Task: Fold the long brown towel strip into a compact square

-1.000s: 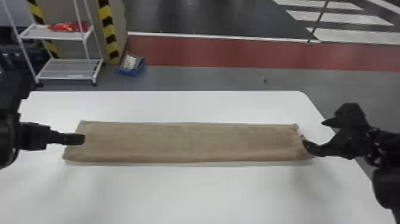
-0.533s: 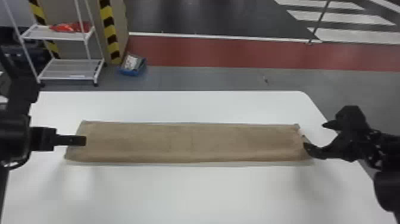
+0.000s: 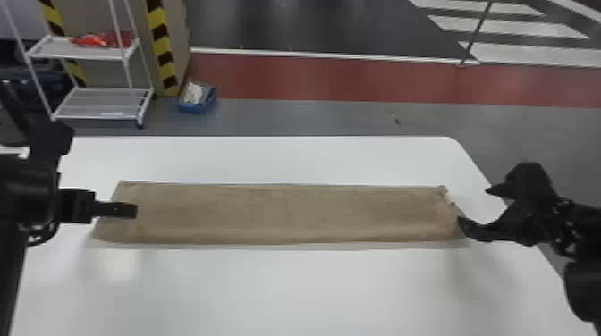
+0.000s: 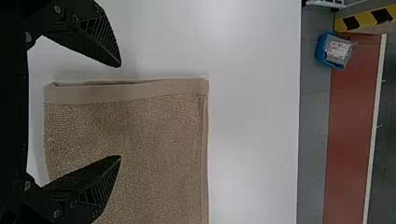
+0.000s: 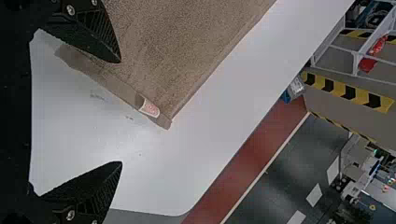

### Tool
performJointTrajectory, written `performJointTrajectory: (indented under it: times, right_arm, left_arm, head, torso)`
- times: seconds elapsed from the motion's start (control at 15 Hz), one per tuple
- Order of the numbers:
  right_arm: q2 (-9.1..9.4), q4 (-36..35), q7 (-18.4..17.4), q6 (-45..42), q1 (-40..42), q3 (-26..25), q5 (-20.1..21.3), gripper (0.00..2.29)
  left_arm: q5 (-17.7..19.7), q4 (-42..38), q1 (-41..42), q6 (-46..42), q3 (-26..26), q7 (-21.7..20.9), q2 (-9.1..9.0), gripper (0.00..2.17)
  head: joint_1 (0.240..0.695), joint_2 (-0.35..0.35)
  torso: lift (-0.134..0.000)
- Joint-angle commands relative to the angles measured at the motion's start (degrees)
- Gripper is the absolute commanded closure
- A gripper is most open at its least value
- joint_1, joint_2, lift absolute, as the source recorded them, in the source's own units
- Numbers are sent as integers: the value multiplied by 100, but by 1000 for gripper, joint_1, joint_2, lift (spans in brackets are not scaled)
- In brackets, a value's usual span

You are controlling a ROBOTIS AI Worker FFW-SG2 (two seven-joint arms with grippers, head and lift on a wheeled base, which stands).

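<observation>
The black two-fingered left hand [image 3: 134, 210], spread wide, is at the left end of the long brown terry towel strip [image 3: 286, 214]; the matching right hand [image 3: 473, 205], also wide, is at its right end. The strip's long axis runs left to right on the white tabletop [image 3: 286, 290].

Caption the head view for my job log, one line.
Long brown towel strip lies flat across the white table, a gripper at each end.
</observation>
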Motion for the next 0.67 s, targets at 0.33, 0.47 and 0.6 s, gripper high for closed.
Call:
performJointTrajectory:
  times: [0.33,0.47,0.6]
  right_arm:
    - [-4,20,0,-65,-15,-4,0,113]
    - [-4,20,0,-65,3,-4,0,113]
    - [14,38,0,-82,3,-4,0,113]
  left_arm:
    - [-83,259,-77,-175,-6,-287,16,603]
    - [-101,277,-103,-175,2,-481,25,1015]
    - [-109,321,-138,-175,2,-630,43,1538]
  head:
    - [695,-123]
    - [695,-124]
    - [695,-130]
  torso:
    - [-125]
    - [-125]
    - [-125]
